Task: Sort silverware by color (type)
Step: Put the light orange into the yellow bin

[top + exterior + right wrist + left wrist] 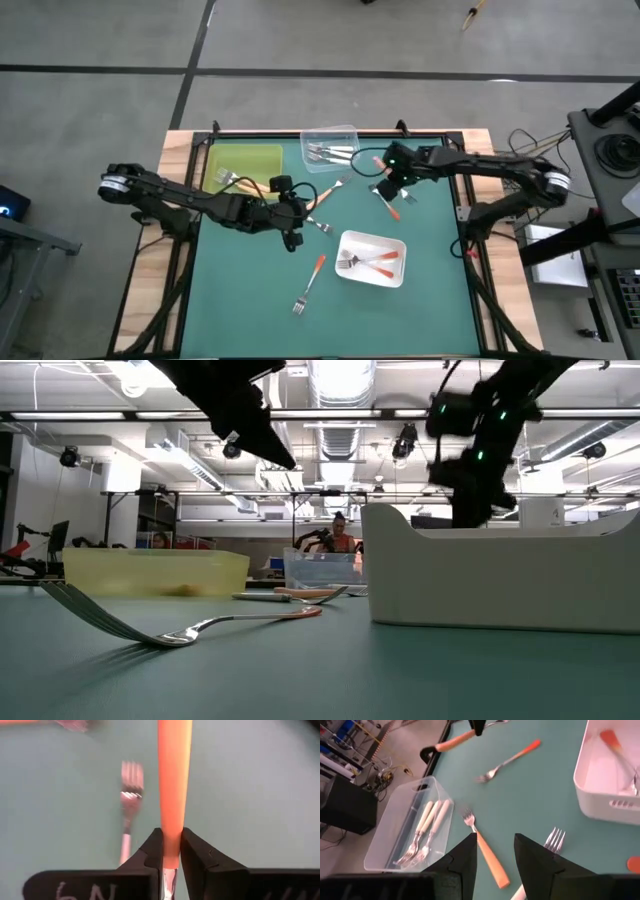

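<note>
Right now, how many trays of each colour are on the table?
Clear tray: 1
Yellow tray: 1
White tray: 1
Total: 3

place: robotics lab
floor: bare grey concrete (100, 40) around the bench
ceiling: exposed ducts and strip lights (340, 380)
background: a seated person (338, 535) beside more robot arms

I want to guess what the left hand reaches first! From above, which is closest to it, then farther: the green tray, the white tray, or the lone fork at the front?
1. Green tray, behind the left hand.
2. White tray, toward the right.
3. Lone fork, near the front edge.
The last two are close.
</note>
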`<state>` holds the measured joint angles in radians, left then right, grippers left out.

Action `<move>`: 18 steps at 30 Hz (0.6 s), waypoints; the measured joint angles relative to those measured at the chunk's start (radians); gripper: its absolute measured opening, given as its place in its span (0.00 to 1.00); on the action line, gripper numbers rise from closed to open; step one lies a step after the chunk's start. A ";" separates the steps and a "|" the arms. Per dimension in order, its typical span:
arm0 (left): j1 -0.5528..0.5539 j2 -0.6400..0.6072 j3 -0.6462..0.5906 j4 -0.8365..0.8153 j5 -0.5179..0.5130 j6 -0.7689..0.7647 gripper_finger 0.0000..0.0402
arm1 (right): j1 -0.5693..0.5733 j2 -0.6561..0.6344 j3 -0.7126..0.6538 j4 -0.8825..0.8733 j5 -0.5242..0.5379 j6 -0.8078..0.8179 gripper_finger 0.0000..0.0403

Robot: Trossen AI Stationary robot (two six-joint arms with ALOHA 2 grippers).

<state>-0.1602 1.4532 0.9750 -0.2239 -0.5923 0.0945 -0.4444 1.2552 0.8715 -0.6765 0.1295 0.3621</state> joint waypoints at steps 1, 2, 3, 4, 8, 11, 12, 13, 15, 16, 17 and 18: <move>0.000 0.000 -0.002 0.016 0.000 0.001 0.28 | 0.016 -0.035 0.000 0.006 0.005 0.001 0.08; 0.001 0.000 -0.005 0.033 0.003 0.002 0.28 | 0.033 -0.069 0.000 0.013 0.009 0.005 0.08; 0.002 0.000 -0.008 0.053 0.009 0.003 0.28 | 0.053 -0.104 0.000 0.025 0.021 0.004 0.08; 0.004 0.000 -0.013 0.075 0.017 0.007 0.28 | 0.076 -0.135 0.000 0.043 0.039 0.000 0.08; 0.015 0.000 -0.049 0.220 0.066 0.041 0.28 | 0.183 -0.234 -0.003 0.141 0.128 -0.042 0.08; 0.027 0.000 -0.077 0.368 0.100 0.055 0.28 | 0.270 -0.271 -0.006 0.236 0.211 -0.108 0.08; 0.031 0.000 -0.083 0.416 0.111 0.056 0.28 | 0.298 -0.275 -0.006 0.273 0.242 -0.126 0.08; 0.036 0.000 -0.087 0.461 0.117 0.058 0.28 | 0.324 -0.275 -0.006 0.309 0.269 -0.149 0.08; 0.043 0.000 -0.089 0.531 0.134 0.057 0.28 | 0.375 -0.267 -0.009 0.380 0.305 -0.214 0.08; 0.045 0.000 -0.089 0.561 0.138 0.057 0.28 | 0.399 -0.258 -0.009 0.421 0.322 -0.253 0.08; 0.047 0.000 -0.089 0.588 0.139 0.057 0.28 | 0.422 -0.246 -0.009 0.452 0.336 -0.287 0.08; 0.048 0.000 -0.089 0.614 0.139 0.056 0.28 | 0.443 -0.230 -0.010 0.485 0.356 -0.325 0.08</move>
<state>-0.1125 1.4532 0.8856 0.3904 -0.4538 0.1508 -0.0011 1.0248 0.8618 -0.1911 0.4859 0.0373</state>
